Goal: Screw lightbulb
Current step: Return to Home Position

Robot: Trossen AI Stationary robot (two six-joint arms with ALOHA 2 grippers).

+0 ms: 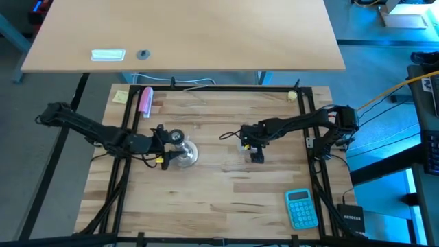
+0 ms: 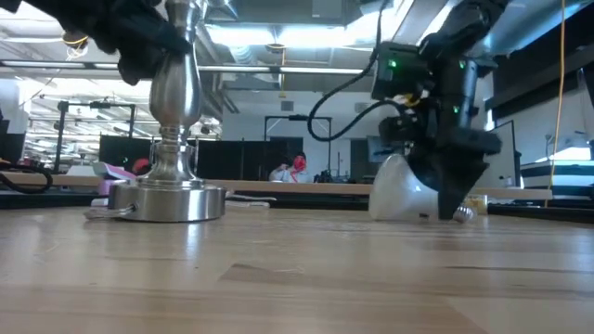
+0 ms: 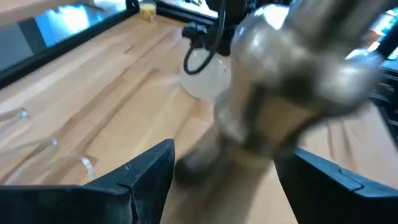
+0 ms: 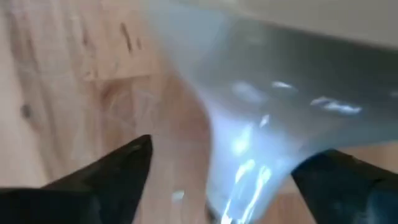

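The left arm reaches in over the wooden table (image 1: 226, 206) to the socket stand (image 2: 172, 121). The left gripper (image 3: 231, 152) is at the stand's upper part, with its fingers spread wide. The left wrist view shows bare table between each finger and the metal stem, so the jaws are released and grasp nothing. The stand is upright on its round base, and its top holds no bulb.

To the right of the stand, well apart from it, the lightbulb (image 2: 399, 190) lies on its side on the table. The right gripper (image 4: 225, 152) is down over it. Its fingers straddle the narrow neck with wood showing on both sides, so these jaws are released too and do not pinch the glass. Farther from the stand, toward the table's near right corner, lies a blue calculator (image 1: 300, 208).

As a judgement of progress, the bulb is out of the socket and set down, so nothing is screwed in at this moment. Both arms are at their objects and have not yet drawn away. If the bulb is to be fitted, the whole job remains: picking it up, lining it up with the socket and turning it in.

The bulb's long axis runs roughly level along the table. Its round globe faces the stand and its screw neck points away from it, resting low on the wood.
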